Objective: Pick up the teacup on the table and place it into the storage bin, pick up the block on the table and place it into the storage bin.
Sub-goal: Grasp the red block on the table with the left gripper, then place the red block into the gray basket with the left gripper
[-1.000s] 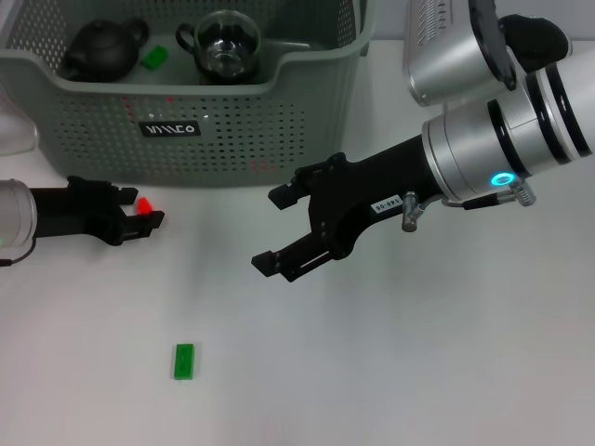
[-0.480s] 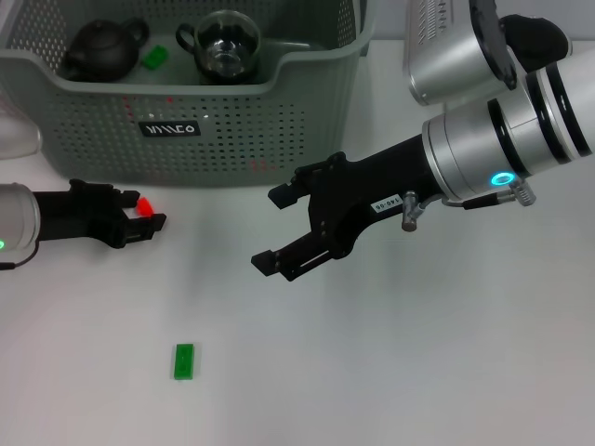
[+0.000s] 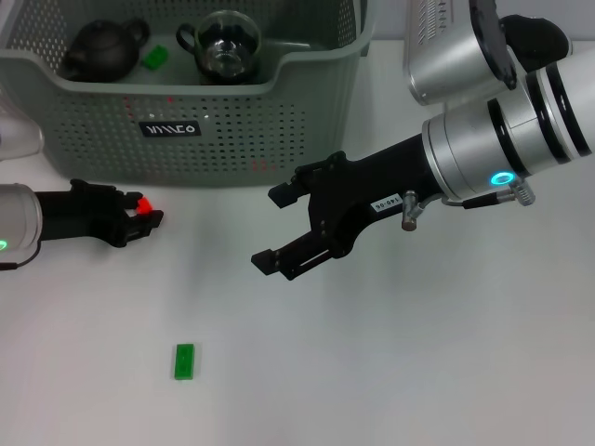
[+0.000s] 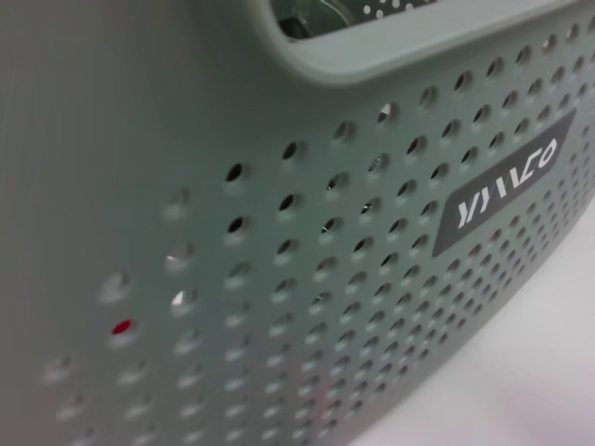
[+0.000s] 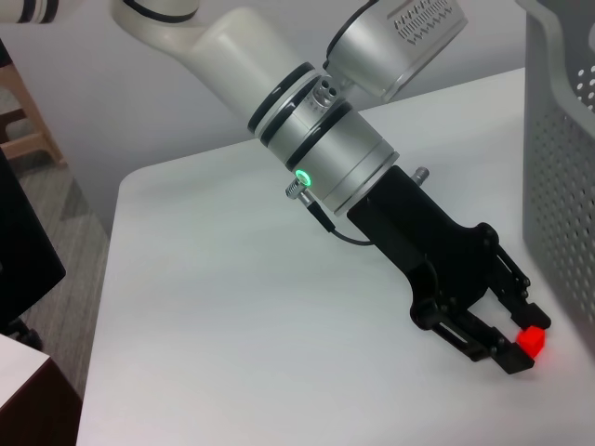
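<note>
I have the left gripper [image 3: 147,216] low over the bench [image 3: 418,372], just in front of the storage bin [image 3: 186,130], its jaws clenched on a small red block [image 3: 142,203]. The bin's holed front wall stands right beyond those jaws, so I judge this block is only just gripped and has yet to be lifted over the rim.

Inside the bin I see a glass teacup [image 3: 221,42], a dark teapot [image 3: 100,48] and a small green block [image 3: 154,58]; the teacup step looks done.

A second green block [image 3: 184,361] lies on the bench, well apart from both grippers, so I count that as left to do.

The right gripper [image 3: 286,230] hangs between the bin and the bench's open middle, jaws released and holding nothing.
</note>
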### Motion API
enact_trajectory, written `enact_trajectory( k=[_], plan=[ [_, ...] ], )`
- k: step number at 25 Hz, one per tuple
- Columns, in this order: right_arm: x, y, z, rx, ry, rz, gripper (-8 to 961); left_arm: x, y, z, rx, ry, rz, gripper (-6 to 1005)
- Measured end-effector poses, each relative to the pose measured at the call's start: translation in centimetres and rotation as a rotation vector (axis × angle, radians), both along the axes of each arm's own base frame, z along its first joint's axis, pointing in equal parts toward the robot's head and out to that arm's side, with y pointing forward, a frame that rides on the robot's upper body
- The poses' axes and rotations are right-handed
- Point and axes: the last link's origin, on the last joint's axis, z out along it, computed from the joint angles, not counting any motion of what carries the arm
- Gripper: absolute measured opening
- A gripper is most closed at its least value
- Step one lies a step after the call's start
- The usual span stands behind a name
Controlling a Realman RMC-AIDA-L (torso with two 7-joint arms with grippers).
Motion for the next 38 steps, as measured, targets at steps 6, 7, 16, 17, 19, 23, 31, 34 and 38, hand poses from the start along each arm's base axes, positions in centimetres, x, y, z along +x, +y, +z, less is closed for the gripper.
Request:
enact_trajectory(
  k=[6, 7, 16, 17, 19, 23, 31, 34, 38],
  plan=[
    [0.0, 0.0, 0.0, -0.002, 0.0, 0.0, 955, 0.0, -0.1, -0.1, -0.006, -0.003, 0.002, 358],
    [0.0, 0.0, 0.0, -0.002, 0.0, 0.0, 955, 0.0, -0.1, -0.1, -0.007, -0.004, 0.001, 341],
    [0.0, -0.1, 0.0, -0.006, 0.005, -0.002, 955, 0.8, -0.7, 0.5, -0.052, -0.05, -0.03, 195],
    [0.0, -0.1, 0.0, -0.007, 0.005, -0.004, 955, 1.2, -1.0, 0.9, -0.064, -0.078, -0.043, 188],
    [0.1, -0.1, 0.1, -0.007, 0.005, -0.006, 955, 2.2, -1.7, 2.0, -0.08, -0.146, -0.072, 190],
    [0.3, -0.2, 0.1, -0.007, 0.006, -0.01, 955, 4.0, -3.0, 5.6, -0.077, -0.337, -0.144, 194],
    [2.5, -0.8, -0.5, -0.041, -0.005, -0.033, 955, 5.7, -1.7, 11.6, 0.072, -0.556, -0.154, 202],
    [2.9, -0.9, -0.8, -0.051, -0.006, -0.041, 956, 7.0, -0.2, 12.4, 0.082, -0.561, -0.165, 205],
    [2.9, -0.9, -0.8, -0.052, -0.003, -0.038, 956, 8.5, 3.5, 12.5, 0.109, -0.498, -0.115, 209]
  ],
)
